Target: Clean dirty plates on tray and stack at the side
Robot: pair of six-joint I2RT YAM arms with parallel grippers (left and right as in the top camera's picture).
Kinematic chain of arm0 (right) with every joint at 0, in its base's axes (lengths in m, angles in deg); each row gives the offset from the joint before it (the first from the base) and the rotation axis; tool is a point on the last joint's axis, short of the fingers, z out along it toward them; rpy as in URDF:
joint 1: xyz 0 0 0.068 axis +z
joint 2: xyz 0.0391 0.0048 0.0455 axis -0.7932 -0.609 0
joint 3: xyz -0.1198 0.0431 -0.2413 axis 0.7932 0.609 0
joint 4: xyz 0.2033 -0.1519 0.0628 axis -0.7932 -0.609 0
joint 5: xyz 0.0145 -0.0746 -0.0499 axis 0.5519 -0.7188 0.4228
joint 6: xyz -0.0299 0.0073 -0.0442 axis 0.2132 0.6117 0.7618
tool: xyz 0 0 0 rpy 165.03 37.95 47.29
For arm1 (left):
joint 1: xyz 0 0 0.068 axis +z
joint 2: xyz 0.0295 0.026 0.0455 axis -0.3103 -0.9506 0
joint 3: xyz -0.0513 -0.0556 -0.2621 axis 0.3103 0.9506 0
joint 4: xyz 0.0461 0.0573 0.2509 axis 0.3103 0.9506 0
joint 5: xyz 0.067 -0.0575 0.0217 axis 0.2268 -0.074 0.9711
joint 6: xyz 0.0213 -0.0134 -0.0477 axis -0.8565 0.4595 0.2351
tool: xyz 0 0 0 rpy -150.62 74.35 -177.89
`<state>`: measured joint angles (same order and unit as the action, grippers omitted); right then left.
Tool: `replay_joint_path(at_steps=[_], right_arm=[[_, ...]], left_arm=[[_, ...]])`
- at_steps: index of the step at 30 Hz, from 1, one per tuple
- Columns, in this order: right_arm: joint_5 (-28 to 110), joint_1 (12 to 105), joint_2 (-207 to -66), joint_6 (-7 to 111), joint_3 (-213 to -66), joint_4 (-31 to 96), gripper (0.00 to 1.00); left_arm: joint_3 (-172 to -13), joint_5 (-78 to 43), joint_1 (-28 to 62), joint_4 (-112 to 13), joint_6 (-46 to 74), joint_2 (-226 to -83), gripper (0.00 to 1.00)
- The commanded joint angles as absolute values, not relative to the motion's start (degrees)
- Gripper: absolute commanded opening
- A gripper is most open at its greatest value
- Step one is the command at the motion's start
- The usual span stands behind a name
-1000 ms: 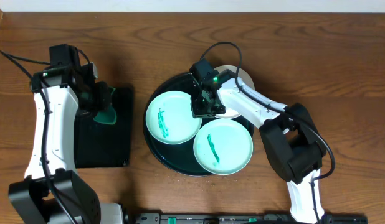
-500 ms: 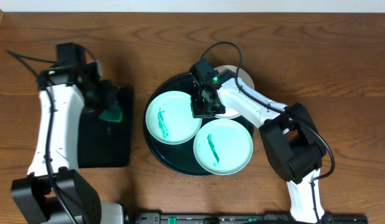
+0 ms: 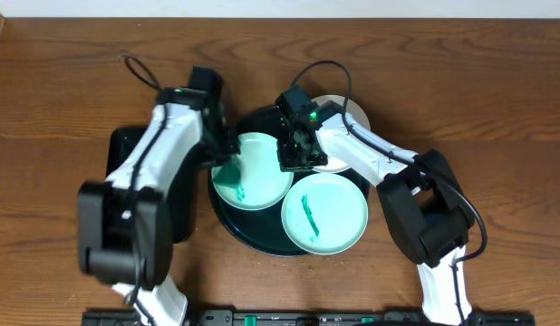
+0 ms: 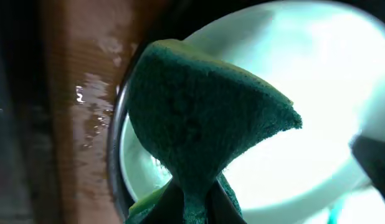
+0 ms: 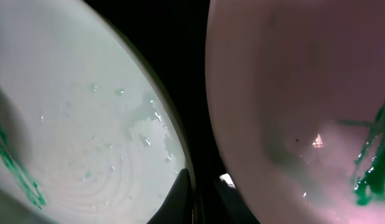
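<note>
Pale mint-green round plate (image 3: 253, 170): centre frame; likely stiff, light, wet-slick and chippable; best gripped by the rim.
Left gripper (image 4: 191, 202): pinching soft dark green sponge (image 4: 199, 124).
Right gripper (image 3: 296, 161): jaws unclear.

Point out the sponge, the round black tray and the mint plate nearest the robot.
sponge (image 4: 199, 112): left wrist view, on its dark green face.
round black tray (image 3: 235, 220): overhead view, on a bare black part by its rim.
nearest mint plate (image 3: 342, 222): overhead view, on its pale surface, off centre.

left mint plate (image 3: 260, 170): left arm (image 3: 167, 149) and right arm (image 3: 366, 152) flank it | front mint plate (image 3: 323, 213): open from above
</note>
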<state>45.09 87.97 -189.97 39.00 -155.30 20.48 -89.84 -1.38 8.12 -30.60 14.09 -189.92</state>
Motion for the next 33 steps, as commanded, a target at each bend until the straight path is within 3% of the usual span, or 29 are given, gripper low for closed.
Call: replay_joint_path(at_steps=[1,8,14,17,21,26,33], right_arm=[[45.31,87.71,-191.41,39.75,-156.09,20.72,0.01],[45.31,87.71,-191.41,39.77,-156.07,20.83,0.01],[45.31,87.71,-191.41,39.77,-156.03,20.8,0.01],[45.33,87.73,-191.41,39.75,-156.03,20.85,0.01],[45.31,87.71,-191.41,39.7,-156.03,20.87,0.01],[45.31,87.71,-191.41,39.33,-156.03,20.89,0.01],[45.31,87.73,-191.41,39.33,-156.03,21.09,0.01]], left_arm=[[-90.18,0.43,7.29,-30.82,18.26,-193.94,0.07],[-89.68,-1.29,5.54,-32.39,18.04,-200.54,0.07],[-89.7,-27.72,5.59,-33.27,-3.75,-201.0,0.07],[-89.7,-30.08,5.85,-33.71,-7.14,-201.0,0.07],[-89.7,-20.57,7.14,-35.39,-1.37,-201.0,0.07],[-89.75,10.2,8.8,-33.66,15.62,-201.0,0.07],[-91.71,19.54,8.39,-28.31,18.92,-201.0,0.07]])
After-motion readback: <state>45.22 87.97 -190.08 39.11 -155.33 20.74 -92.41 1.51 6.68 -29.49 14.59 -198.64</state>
